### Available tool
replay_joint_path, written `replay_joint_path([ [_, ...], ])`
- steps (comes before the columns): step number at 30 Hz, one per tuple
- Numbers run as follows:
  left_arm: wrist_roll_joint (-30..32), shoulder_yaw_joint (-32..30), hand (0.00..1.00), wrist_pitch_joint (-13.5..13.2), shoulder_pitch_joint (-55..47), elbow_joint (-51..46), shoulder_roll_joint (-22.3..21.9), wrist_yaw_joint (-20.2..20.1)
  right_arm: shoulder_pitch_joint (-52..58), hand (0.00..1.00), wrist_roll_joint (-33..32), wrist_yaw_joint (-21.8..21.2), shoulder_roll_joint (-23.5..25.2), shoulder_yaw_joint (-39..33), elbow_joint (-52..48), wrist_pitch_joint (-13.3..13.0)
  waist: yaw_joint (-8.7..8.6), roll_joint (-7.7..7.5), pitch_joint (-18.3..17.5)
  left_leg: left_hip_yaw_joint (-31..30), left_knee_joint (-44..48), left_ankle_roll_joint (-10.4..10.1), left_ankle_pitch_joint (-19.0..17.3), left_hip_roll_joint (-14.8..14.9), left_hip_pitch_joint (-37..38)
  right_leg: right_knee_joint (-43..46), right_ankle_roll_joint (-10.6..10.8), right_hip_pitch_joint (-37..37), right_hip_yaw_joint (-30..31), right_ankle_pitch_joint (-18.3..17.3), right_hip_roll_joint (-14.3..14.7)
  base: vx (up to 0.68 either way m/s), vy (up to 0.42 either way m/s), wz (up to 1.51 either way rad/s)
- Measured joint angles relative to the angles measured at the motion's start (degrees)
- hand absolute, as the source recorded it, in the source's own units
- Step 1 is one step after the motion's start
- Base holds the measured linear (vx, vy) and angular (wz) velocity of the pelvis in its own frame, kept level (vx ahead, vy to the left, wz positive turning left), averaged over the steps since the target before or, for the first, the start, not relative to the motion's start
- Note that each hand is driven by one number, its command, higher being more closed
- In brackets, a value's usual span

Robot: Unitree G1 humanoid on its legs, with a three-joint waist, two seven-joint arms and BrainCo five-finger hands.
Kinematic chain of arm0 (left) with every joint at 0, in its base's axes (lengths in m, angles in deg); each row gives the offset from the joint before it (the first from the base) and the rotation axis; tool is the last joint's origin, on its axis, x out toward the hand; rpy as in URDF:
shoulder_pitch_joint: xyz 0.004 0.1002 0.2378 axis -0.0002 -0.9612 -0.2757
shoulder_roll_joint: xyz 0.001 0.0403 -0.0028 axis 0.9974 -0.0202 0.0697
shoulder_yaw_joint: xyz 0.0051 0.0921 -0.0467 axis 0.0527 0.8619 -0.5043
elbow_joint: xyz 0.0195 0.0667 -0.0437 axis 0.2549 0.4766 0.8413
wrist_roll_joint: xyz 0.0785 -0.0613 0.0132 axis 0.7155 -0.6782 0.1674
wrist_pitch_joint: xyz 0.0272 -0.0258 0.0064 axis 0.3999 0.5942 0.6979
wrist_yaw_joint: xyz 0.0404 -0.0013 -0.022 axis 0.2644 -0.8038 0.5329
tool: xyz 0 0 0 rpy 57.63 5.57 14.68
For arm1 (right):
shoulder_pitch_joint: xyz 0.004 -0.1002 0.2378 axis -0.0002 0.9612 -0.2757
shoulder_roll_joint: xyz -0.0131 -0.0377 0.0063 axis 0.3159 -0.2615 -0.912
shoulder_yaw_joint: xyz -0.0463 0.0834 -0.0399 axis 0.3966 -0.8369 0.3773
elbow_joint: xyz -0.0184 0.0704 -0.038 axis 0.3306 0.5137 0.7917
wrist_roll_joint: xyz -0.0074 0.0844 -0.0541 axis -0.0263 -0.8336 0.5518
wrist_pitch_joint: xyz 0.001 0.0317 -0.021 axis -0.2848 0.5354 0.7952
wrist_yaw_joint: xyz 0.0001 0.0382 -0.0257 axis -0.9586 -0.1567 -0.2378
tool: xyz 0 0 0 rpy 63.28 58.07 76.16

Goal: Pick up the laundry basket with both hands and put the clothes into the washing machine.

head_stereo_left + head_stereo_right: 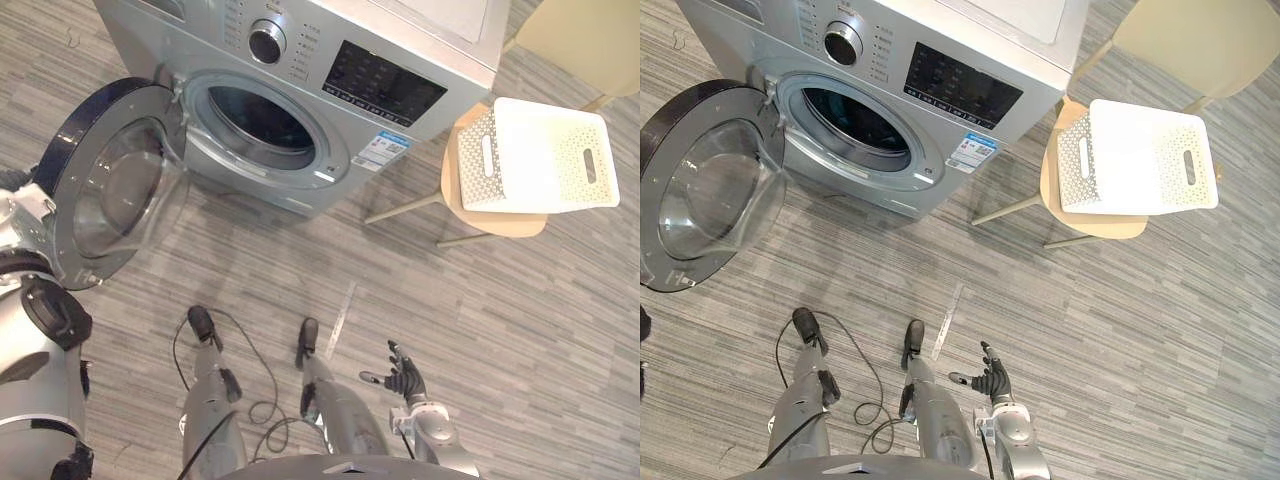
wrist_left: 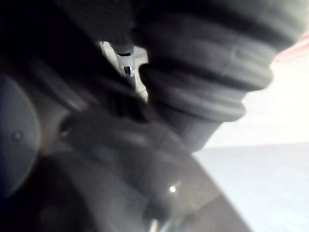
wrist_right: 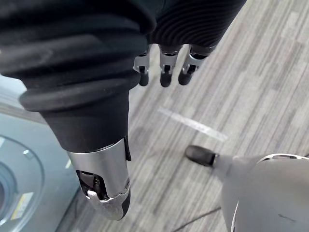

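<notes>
Basket (image 1: pixel 535 155) is sitting on the chair (image 1: pixel 500 222) right of the washer (image 1: pixel 300 90), looks empty from here, washer door (image 1: pixel 110 185) wide open. My right hand (image 1: pixel 405 377) hangs loose-fingered holding nothing; can't tell about the left. For any lift I'd grab both handle slots evenly.

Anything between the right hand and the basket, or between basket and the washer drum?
Nothing visible. The right hand hangs open and empty over bare floor; the white laundry basket sits on a chair right of the washing machine. Its door is swung wide open, leaving the drum opening clear.
</notes>
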Motion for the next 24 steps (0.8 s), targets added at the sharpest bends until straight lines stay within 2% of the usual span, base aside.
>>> replay_joint_path([
  [3,2.2,0.3,0.0,0.6,-7.6,-0.2,-3.3,-1.6,-0.1,0.0,2.3,-1.8,-0.2,-0.1,0.8,0.4,-0.59,0.03,0.0,0.6,0.0,-0.5,0.1,-0.1,1.3,0.0,-0.1,0.9,0.2,-0.1,-0.1,0.0,-0.009,-0.06],
  [6,3.2,10.9,0.0,3.2,-12.2,-0.1,-9.0,-4.9,-1.5,0.0,4.3,-2.6,-0.8,0.0,3.1,1.5,-0.57,0.09,-0.1,0.3,0.0,-0.8,0.1,-0.8,1.9,0.0,0.1,1.8,0.0,-0.4,-0.7,0.01,0.002,0.13],
  [7,3.4,20.0,0.0,4.2,-12.7,-0.3,-11.7,-6.6,-3.2,0.0,5.4,-2.9,-1.6,0.0,5.3,1.7,-0.34,0.38,-0.3,-0.2,0.0,-0.8,0.1,-1.4,2.3,0.0,0.2,2.4,-0.3,-0.5,-1.1,0.01,0.029,0.26],
  [8,3.2,33.1,0.0,5.2,-13.1,-0.7,-15.7,-7.5,-6.7,0.0,5.4,-3.2,-2.3,0.3,8.8,2.2,-0.37,0.53,-0.3,-0.4,0.1,-0.8,0.1,-2.3,3.5,0.0,0.6,3.8,-0.8,-0.4,-2.0,0.0,0.038,0.24],
  [9,2.5,34.6,0.0,5.6,-13.0,-1.0,-16.5,-7.2,-7.3,0.0,5.4,-3.2,-2.3,0.3,9.5,2.3,-0.45,0.54,-0.3,-0.5,0.1,-0.7,0.1,-2.5,3.7,0.0,0.6,4.1,-0.9,-0.4,-2.2,-0.01,0.051,0.26],
  [10,-1.6,37.5,0.0,7.4,-13.1,-2.5,-20.1,-5.7,-9.6,0.0,5.4,-3.1,-2.4,1.2,11.2,2.2,-1.07,0.73,-0.5,-1.3,0.0,-0.8,-0.2,-3.4,4.4,0.0,1.0,5.4,-1.5,-0.5,-2.9,-0.03,0.054,0.38],
  [11,-2.4,46.5,0.0,7.4,-14.5,-6.3,-21.0,-5.7,-10.8,0.0,5.4,-3.1,-2.4,2.0,12.3,2.1,-1.76,1.44,-0.8,-2.1,0.0,-0.5,-0.5,-4.3,4.5,0.0,1.6,6.0,-2.1,-0.9,-3.7,-0.03,0.058,0.44],
  [13,-2.4,58.4,0.0,6.7,-16.2,-14.8,-21.8,-6.5,-12.3,0.0,5.4,-3.2,-2.2,2.6,13.7,2.2,-2.13,2.31,-1.2,-2.8,0.0,0.0,-0.9,-5.6,4.6,0.7,2.2,6.2,-2.9,-1.3,-5.0,-0.03,0.076,0.38],
  [14,-2.2,66.0,0.0,5.3,-16.3,-21.1,-24.9,-7.5,-13.0,0.0,5.5,-3.2,-2.2,3.6,15.0,2.4,-2.18,3.18,-1.8,-3.1,0.0,0.6,-1.4,-7.0,5.0,1.4,3.0,6.6,-3.1,-1.5,-6.3,-0.01,0.11,0.26],
  [15,-1.6,70.5,0.0,4.4,-16.4,-24.3,-28.2,-7.6,-13.4,0.0,5.5,-3.2,-2.0,4.6,15.8,2.5,-2.35,3.67,-2.5,-2.9,0.0,1.2,-1.8,-8.0,5.5,1.8,3.6,6.8,-2.8,-1.4,-7.3,0.01,0.155,0.12],
  [17,0.8,79.5,0.0,0.0,-16.5,-26.3,-39.0,-8.0,-14.1,0.0,7.2,-3.2,-0.7,6.7,17.2,2.4,-3.42,4.74,-4.4,-1.2,0.0,3.1,-3.1,-10.3,7.7,2.2,3.8,8.0,-0.9,-1.3,-9.6,0.06,0.155,-0.23],
  [18,1.4,80.7,0.0,-0.5,-16.5,-26.3,-40.8,-8.0,-14.1,0.0,7.2,-3.2,-0.5,7.0,17.3,2.3,-3.8,4.86,-4.8,-0.8,0.0,3.2,-3.4,-10.6,8.0,2.3,3.8,8.0,-0.5,-1.3,-9.9,0.06,0.128,-0.41],
  [20,4.0,86.8,0.0,-3.3,-16.6,-26.2,-47.8,-8.7,-14.2,0.0,7.5,-3.2,0.7,7.3,18.4,1.7,-6.08,5.87,-5.7,1.2,0.0,3.8,-4.2,-11.2,9.9,2.9,3.8,8.3,1.4,-1.3,-10.6,0.04,0.089,-0.42],
  [22,5.5,88.8,0.0,-4.9,-16.6,-25.5,-48.0,-9.7,-13.4,0.0,7.5,-3.0,0.4,6.8,19.2,1.3,-7.0,6.32,-6.0,2.3,0.0,3.5,-4.3,-10.8,11.1,3.6,4.3,8.3,2.4,-1.9,-10.3,0.01,0.028,-0.37],
  [24,6.8,88.7,0.0,-4.8,-16.6,-22.7,-47.9,-9.9,-11.7,0.0,7.5,-2.6,-0.3,4.5,19.3,1.3,-6.39,7.13,-6.2,2.8,0.0,3.0,-3.9,-10.0,11.8,3.5,4.5,8.6,2.9,-2.3,-9.4,-0.01,-0.025,-0.2],
])
